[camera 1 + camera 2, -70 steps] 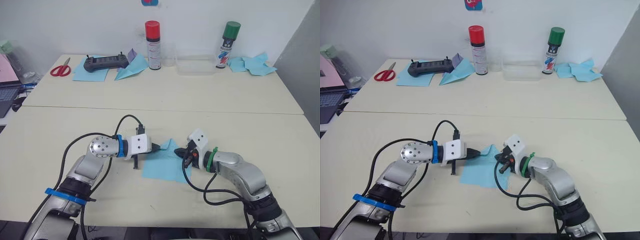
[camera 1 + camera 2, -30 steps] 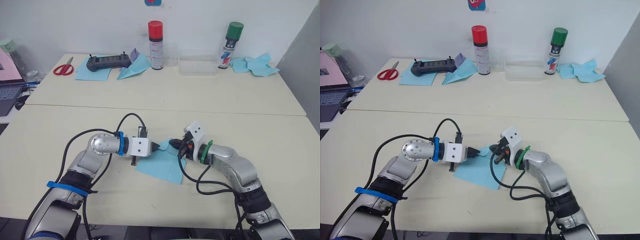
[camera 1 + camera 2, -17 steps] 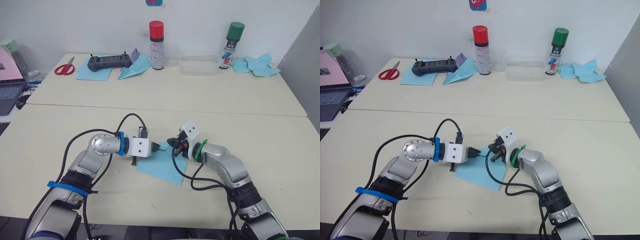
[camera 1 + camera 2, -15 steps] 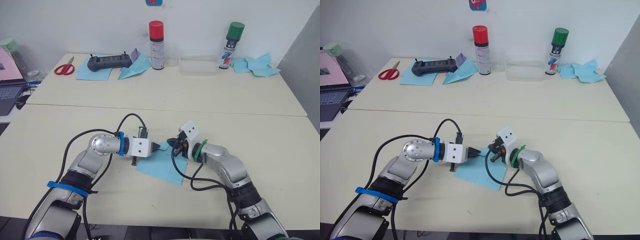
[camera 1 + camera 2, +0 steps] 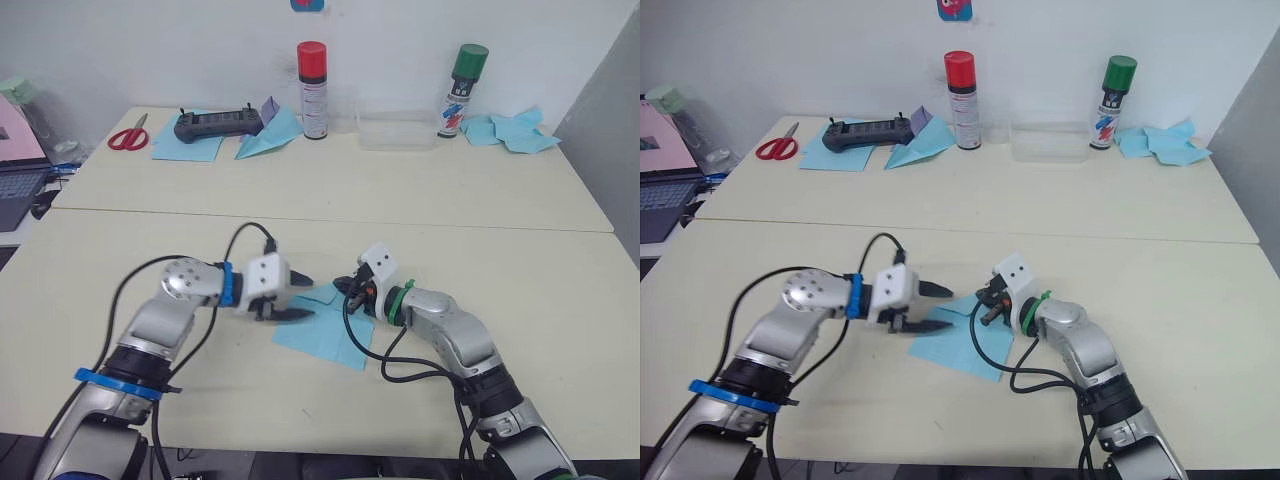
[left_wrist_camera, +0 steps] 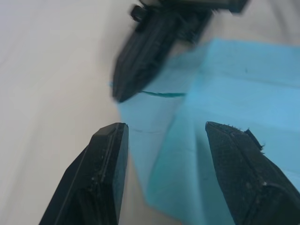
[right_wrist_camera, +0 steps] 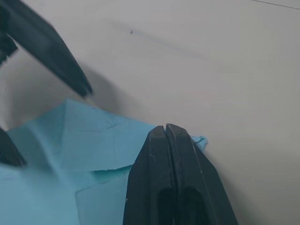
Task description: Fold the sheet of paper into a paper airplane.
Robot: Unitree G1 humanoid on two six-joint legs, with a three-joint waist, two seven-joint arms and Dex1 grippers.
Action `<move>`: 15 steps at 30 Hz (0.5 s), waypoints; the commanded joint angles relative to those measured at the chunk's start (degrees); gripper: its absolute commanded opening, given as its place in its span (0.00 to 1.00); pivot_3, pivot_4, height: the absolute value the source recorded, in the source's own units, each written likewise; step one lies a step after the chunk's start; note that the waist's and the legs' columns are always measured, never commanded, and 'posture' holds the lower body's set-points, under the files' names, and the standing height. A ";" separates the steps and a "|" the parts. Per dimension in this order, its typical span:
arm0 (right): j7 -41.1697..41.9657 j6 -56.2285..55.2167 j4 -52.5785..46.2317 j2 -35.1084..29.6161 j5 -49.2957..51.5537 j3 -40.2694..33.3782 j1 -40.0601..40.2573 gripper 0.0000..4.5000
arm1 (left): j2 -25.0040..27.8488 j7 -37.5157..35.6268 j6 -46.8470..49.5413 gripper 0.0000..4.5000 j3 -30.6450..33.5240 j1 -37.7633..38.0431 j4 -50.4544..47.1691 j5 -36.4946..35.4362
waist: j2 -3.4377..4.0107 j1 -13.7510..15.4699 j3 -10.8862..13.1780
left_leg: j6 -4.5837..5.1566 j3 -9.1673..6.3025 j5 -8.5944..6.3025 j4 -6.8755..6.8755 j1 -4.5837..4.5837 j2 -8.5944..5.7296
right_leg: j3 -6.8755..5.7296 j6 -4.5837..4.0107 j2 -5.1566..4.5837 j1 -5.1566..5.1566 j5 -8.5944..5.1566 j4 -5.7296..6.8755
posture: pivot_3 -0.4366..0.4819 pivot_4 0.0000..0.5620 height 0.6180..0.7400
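On the near table (image 5: 90,260) we see the sheet of paper (image 5: 325,330) lying flat btwn. the two arms, w/ folded flaps along its far edge. We have the left gripper (image 5: 295,297) at the sheet's left corner, fingers spread wide apart w/ nothing btwn. them; the lower fingertip sits over the paper's edge (contact cannot be confirmed). We have the right gripper (image 5: 347,288) at the sheet's far corner, fingers pressed together; in the right wrist view they close over the paper's corner (image 7: 199,140), so we read this as a pinch on the sheet. In the left wrist view, both open fingers (image 6: 105,154) frame the paper's folded corner, and the right gripper's tip points in from beyond it.

On the far table (image 5: 420,190) we note, l. to r.: scissors (image 5: 127,138), a black controller (image 5: 215,124) on a flat blue sheet (image 5: 185,148), a slim paper dart (image 5: 268,135), a red-capped spray can (image 5: 311,89), a clear tray (image 5: 393,130), a green-capped spray can (image 5: 460,89) and crumpled blue scraps (image 5: 512,130).
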 commanded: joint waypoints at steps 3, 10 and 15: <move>1.89 0.18 -0.10 -1.09 0.18 0.19 0.28 0.00 | -1.22 2.74 8.01 0.60 7.33 -5.03 1.98 -6.25 | 0.01 -0.01 0.00 | 0.00 0.00 0.00 0.02 0.02 -0.01 | 0.00 0.01 0.00 0.02 -0.01 0.00 | 0.48 0.27 1.00; 2.88 -0.02 -0.16 -1.22 0.12 0.73 0.17 0.00 | -7.84 6.32 5.49 0.16 3.82 -0.86 1.51 -3.10 | 0.01 0.00 0.00 | 0.00 -0.01 0.00 -0.02 0.01 0.00 | -0.01 -0.26 0.00 0.00 0.15 0.04 | 0.48 0.27 1.00; 2.95 0.18 -0.38 -1.54 0.07 0.62 0.14 0.00 | -7.78 8.18 1.26 0.01 -2.44 3.42 2.73 4.76 | 0.01 0.00 0.00 | -0.01 0.00 0.00 -0.02 0.02 -0.01 | 0.02 -0.26 0.00 -0.03 0.15 0.09 | 0.48 0.27 1.00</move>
